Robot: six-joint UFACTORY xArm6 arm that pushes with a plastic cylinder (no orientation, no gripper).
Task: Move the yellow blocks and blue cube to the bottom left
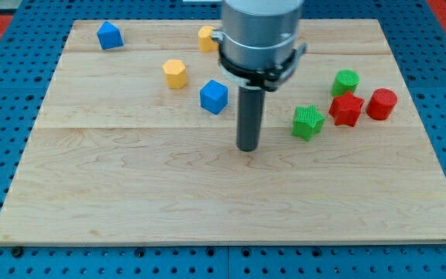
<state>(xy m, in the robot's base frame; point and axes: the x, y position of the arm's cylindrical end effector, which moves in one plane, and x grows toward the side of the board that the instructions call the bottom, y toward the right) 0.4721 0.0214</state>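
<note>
1. My tip (247, 148) sat nearest the view's bottom, resting on the wooden board (207, 209) near its middle. It was a plain dark rod with no jaws, so nothing could open or close, and it had hold of nothing and touched no block.
2. Taking my tip as the landmark, the blue house-shaped block (110, 36) lay far toward the view's upper left, close to the board's top-left corner and well apart from everything else.
3. The yellow hexagonal block (175, 74) lay up and to the left of my tip, standing alone.
4. The second yellow block (207, 38) sat farther up, slightly left of my tip, near the board's top edge; the arm's grey body covered part of it, so its shape could not be made out.
5. The blue cube (214, 97) was the block nearest my tip, just up and to its left, with a clear gap between them.
6. The green star-shaped block (308, 122) lay to the right of my tip, a little higher.
7. The green cylinder (346, 81) stood farther right and higher.
8. The red star-shaped block (347, 109) sat just below that cylinder, right of my tip.
9. The red cylinder (381, 104) lay farthest right, just beside the red star.
</note>
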